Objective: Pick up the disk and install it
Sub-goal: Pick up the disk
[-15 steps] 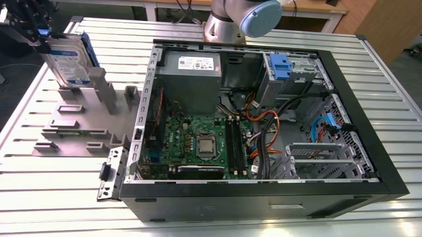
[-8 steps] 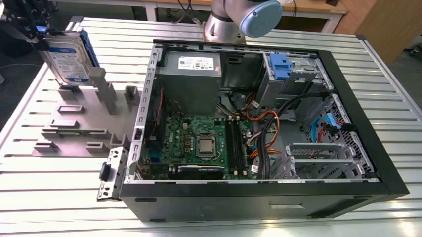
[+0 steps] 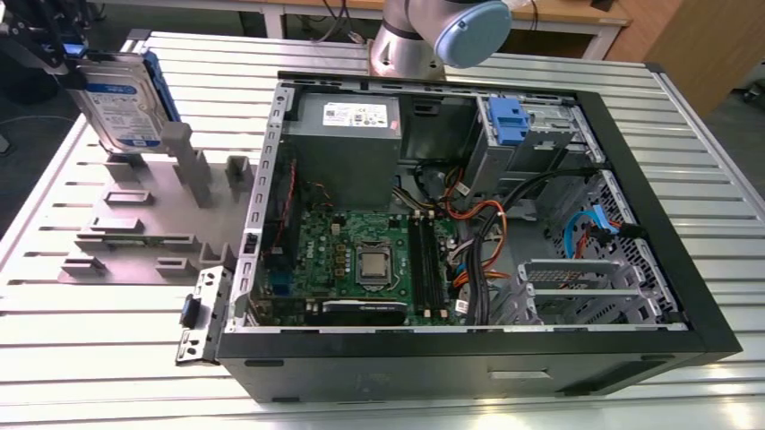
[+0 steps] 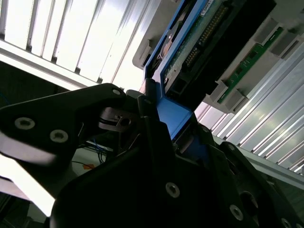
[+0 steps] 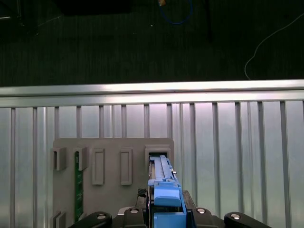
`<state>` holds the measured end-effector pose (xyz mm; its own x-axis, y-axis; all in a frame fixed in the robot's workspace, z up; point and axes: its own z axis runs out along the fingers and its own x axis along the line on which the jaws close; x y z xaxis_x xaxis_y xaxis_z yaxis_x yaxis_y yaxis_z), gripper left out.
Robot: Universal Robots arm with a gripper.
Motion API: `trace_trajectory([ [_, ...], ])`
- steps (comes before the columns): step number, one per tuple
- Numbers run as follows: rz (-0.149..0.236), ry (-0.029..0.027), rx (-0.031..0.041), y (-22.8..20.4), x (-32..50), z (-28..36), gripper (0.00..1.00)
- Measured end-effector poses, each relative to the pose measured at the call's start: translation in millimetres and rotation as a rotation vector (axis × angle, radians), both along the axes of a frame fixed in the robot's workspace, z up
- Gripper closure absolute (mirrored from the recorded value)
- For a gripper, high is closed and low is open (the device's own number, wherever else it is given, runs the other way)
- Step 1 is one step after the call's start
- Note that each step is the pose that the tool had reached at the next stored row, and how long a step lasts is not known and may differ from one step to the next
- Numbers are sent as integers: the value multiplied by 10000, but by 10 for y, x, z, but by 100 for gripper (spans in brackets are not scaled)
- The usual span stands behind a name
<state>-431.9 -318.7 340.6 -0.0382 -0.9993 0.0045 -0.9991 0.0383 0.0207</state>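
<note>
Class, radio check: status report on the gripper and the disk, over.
Gripper shut on the disk. Disk upright at grey holder, outside the open computer case.

An open computer case [image 3: 418, 363] fills the slatted tabletop's [image 3: 107, 367] middle, its motherboard [image 3: 358, 260] and grey power supply [image 3: 347, 143] exposed. Beside it, toward the tabletop's edge at the exterior view's left, lies a grey slotted holder [image 3: 143, 255] carrying a green circuit strip [image 5: 76, 185].

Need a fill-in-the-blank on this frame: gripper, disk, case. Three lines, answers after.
1. The gripper is shut on the disk, clamping its ___ plastic frame.
2. The disk stands ___ at the grey fixture, not lying flat.
3. The open computer case sits toward the exterior view's ___ of the disk.

Missing words: blue; upright; right.
</note>
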Motion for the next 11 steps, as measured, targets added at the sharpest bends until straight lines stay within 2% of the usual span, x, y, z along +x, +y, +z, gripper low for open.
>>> trace_trajectory([
  [11,0,-1,-1,0,0,33,63],
])
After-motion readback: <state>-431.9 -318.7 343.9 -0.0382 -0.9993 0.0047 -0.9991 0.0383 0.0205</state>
